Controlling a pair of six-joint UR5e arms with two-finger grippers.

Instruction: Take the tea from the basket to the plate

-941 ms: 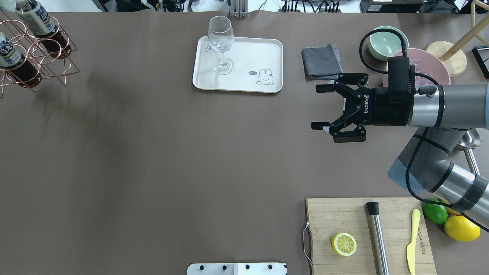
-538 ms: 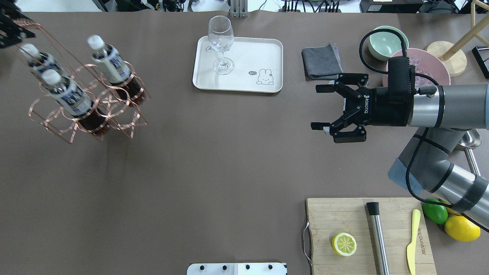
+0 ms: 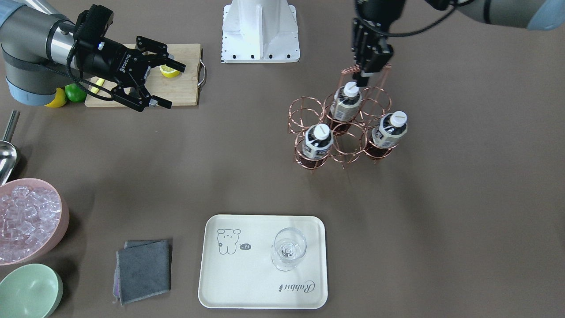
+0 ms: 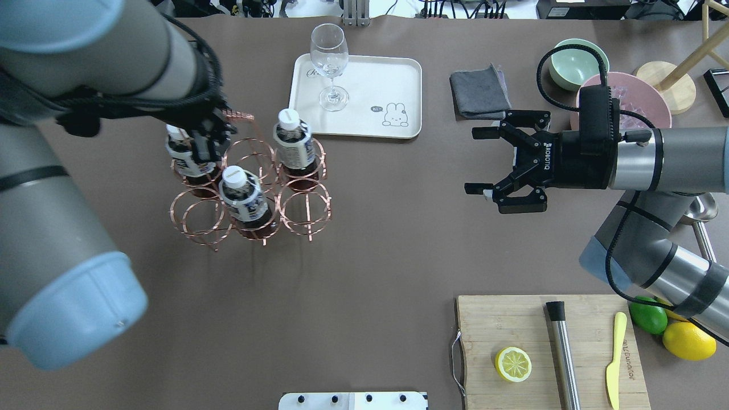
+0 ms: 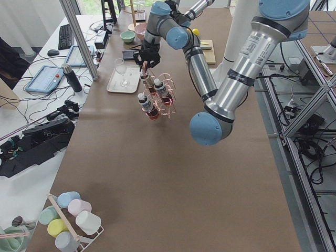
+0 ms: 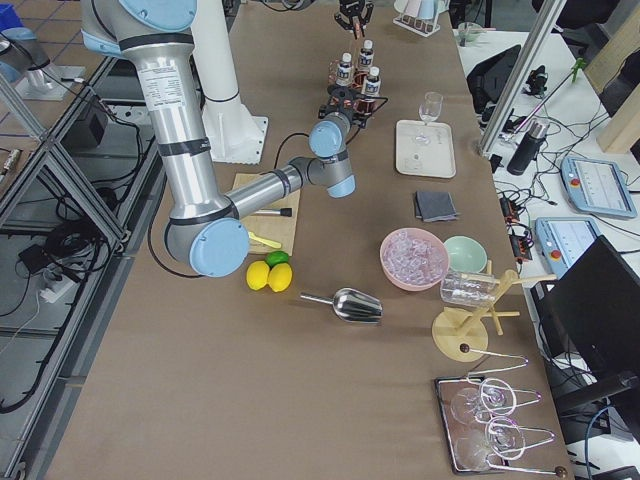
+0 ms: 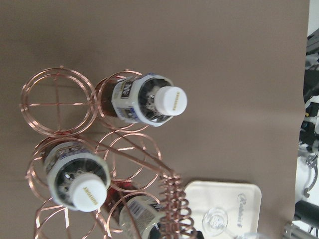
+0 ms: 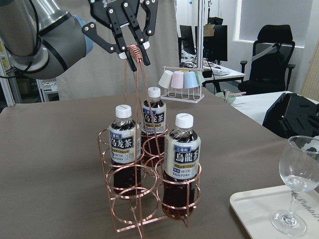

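Note:
The basket point(image 4: 307, 208) is a copper wire carrier holding three tea bottles point(image 4: 293, 142) point(image 4: 245, 195) point(image 4: 185, 155) with white caps. My left gripper point(image 4: 213, 128) is shut on the coiled top of its tall handle point(image 8: 133, 51). The basket hangs just above the table. The cream plate point(image 4: 376, 80) lies just beyond and to the right of the basket, with a wine glass point(image 4: 330, 62) on it. My right gripper point(image 4: 472, 160) hovers open and empty, well right of the plate.
A grey cloth point(image 4: 480, 91), a pale green bowl point(image 4: 575, 62) and a pink ice bowl point(image 4: 632, 97) sit at the back right. At the front right is a cutting board point(image 4: 512, 319) with a lemon half, a muddler and a yellow knife.
My left arm has carried the basket with its bottles from the far left edge rightward, to just in front of the plate. The right arm has not moved.

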